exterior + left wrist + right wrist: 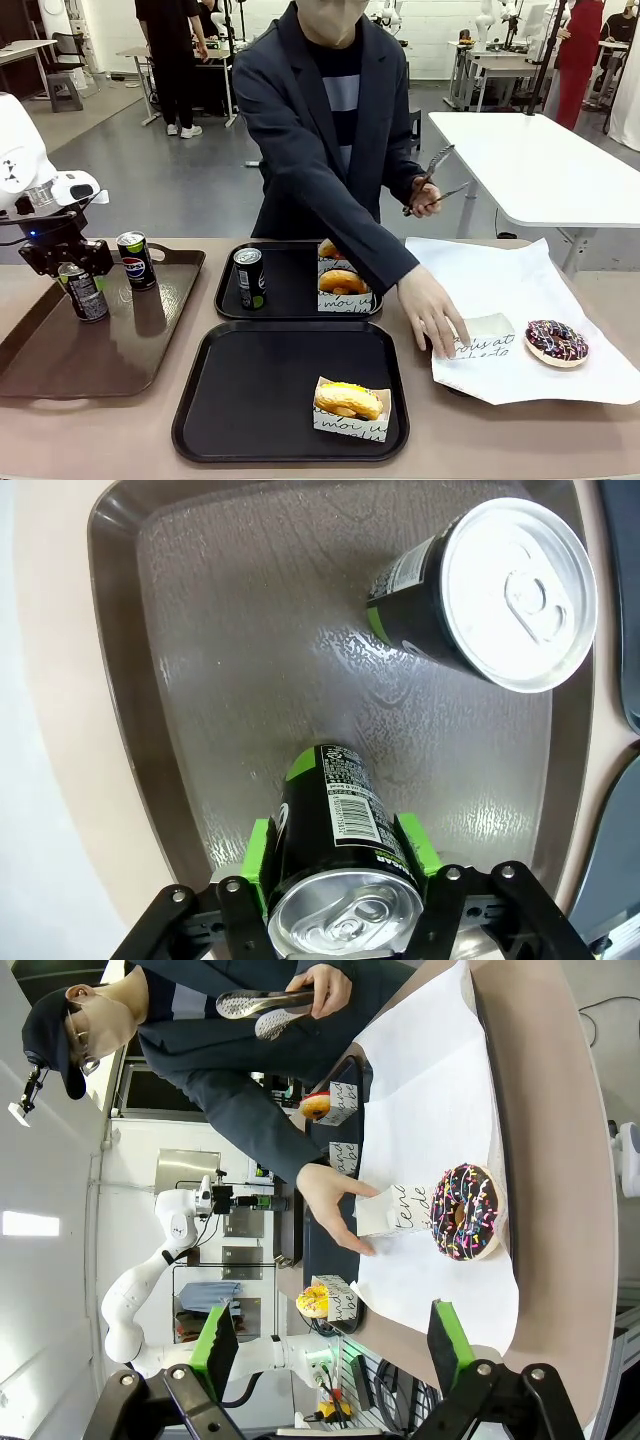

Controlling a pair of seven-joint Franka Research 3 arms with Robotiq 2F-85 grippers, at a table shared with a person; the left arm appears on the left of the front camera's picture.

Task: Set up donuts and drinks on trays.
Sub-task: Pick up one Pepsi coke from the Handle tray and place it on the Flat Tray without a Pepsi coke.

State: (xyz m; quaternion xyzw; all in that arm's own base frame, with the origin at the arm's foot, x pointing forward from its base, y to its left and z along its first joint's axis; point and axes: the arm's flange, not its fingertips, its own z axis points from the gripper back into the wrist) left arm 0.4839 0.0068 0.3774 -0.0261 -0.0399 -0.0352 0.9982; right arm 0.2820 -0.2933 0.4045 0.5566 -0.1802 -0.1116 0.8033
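Left wrist view — can (338, 815) within pincer (335, 830)

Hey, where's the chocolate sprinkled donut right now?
In the front view, the chocolate sprinkled donut lies far right on the white paper sheet, just right of the person's hand and a paper tray.

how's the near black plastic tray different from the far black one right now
The near black rectangular plastic tray holds a single yellow-glazed ring donut in a white paper tray; the far black rectangular plastic tray holds two donuts. The far tray also carries an upright slim dark soda can; the near tray has no drink. Both are black with rounded corners and raised rims.
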